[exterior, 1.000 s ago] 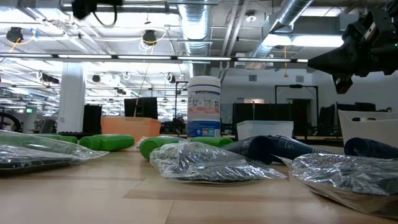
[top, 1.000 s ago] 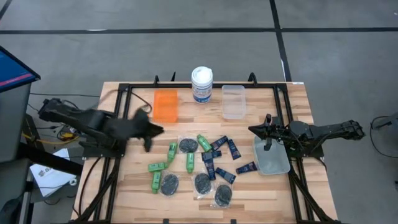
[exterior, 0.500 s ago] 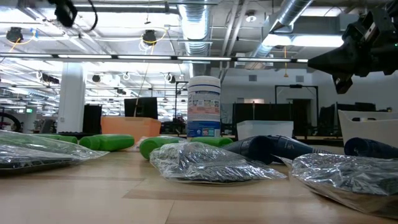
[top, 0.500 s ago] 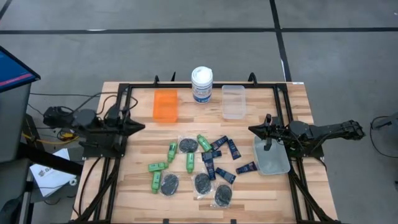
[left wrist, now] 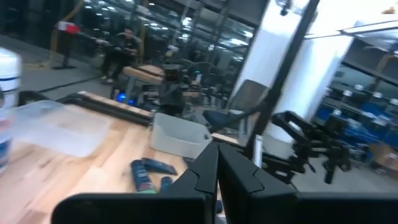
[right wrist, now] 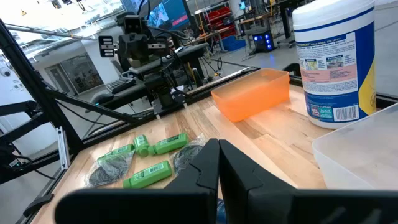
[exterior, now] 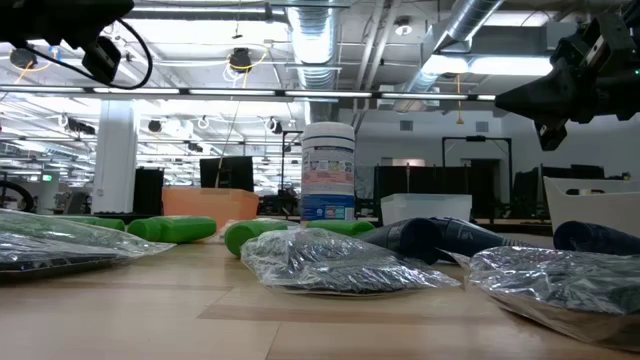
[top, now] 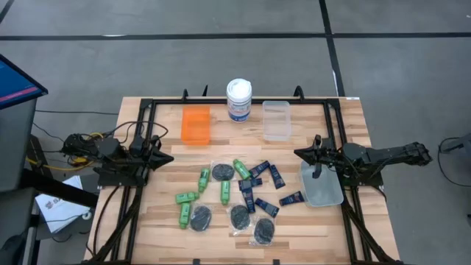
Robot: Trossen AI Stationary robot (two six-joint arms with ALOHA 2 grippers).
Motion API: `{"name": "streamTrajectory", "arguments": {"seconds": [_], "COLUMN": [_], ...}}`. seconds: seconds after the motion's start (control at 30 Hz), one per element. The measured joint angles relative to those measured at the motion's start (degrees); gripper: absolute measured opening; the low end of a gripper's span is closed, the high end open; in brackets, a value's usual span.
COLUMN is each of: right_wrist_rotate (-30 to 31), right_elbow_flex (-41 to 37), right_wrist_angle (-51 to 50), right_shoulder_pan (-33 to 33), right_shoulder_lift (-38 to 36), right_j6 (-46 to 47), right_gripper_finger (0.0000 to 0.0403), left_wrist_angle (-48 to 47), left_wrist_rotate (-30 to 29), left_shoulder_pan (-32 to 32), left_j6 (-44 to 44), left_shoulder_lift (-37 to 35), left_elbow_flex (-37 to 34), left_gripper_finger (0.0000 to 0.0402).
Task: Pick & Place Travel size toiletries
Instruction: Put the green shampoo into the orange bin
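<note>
The toiletries lie loose on the middle of the wooden table: bright green little bottles (top: 204, 179), dark navy tubes (top: 259, 184) and black discs in clear packets (top: 222, 171). The low view shows the packets (exterior: 335, 262) and a green bottle (exterior: 175, 228) up close. My left gripper (top: 168, 157) is shut and hangs at the table's left side, away from the items; its fingers meet in the left wrist view (left wrist: 217, 163). My right gripper (top: 299, 153) is shut, holds nothing, and hovers at the right side beside a clear bin.
An orange bin (top: 196, 125), a large white canister with a blue label (top: 238, 99) and a clear bin (top: 276, 120) stand along the far side. Another clear bin (top: 321, 184) sits under the right arm. Black frame rails (top: 140, 191) run along both table sides.
The left arm has drawn back toward the table's left edge, folding in on itself, so its gripper has moved away from the toiletries. The right arm and all the items have stayed where they were.
</note>
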Motion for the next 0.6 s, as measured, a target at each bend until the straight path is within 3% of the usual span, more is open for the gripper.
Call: {"name": "streamTrajectory", "arguments": {"seconds": [0.6], "right_wrist_rotate": [0.0], "right_elbow_flex": [0.0], "right_wrist_angle": [0.0], "right_shoulder_pan": [-0.02], "right_shoulder_lift": [-0.02], "right_j6": [-0.01], "right_gripper_finger": [0.0], "left_wrist_angle": [2.39], "left_wrist_rotate": [4.46], "left_shoulder_pan": [0.0], "left_j6": [-0.7], "left_shoulder_lift": [0.01], "left_elbow_flex": [-5.98], "left_gripper_finger": [0.0002]}}
